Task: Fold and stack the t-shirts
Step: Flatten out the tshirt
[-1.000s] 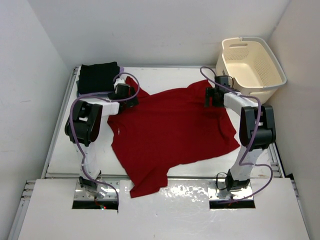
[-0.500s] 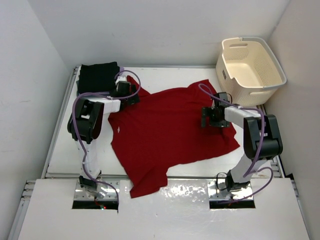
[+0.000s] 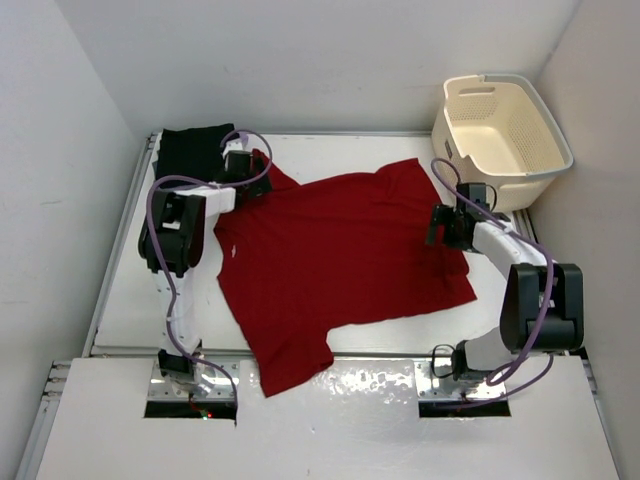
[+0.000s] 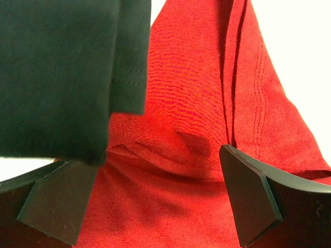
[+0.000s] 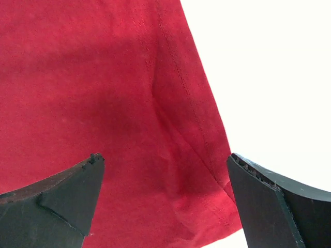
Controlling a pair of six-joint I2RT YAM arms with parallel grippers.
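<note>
1. The red shirt lies spread over the middle of the top view, with one sleeve reaching toward the lower left. A folded black shirt sits in the upper left corner of the table.
2. The left gripper hangs at the upper left, where the red sleeve meets the black shirt. Its fingers are spread wide and hold nothing.
3. The right gripper is over the red shirt's right edge, near the basket. It is also spread wide and empty, with the hem below the gap.
4. Risk on the left: the black edge overlaps the red cloth beside one finger. A close here could pinch both shirts and pull the folded one apart.
5. Risk on the right: the grip point is close to the hem (a small wrinkle runs there). A shallow bite may slip off, or catch only the wrinkle and skew the fold.
6. Hard to tell: whether either gripper's fingertips touch the cloth. Most of what is under the black shirt is hidden, but a lavender edge shows. In the top view, the cable partly covers the left gripper.
</note>
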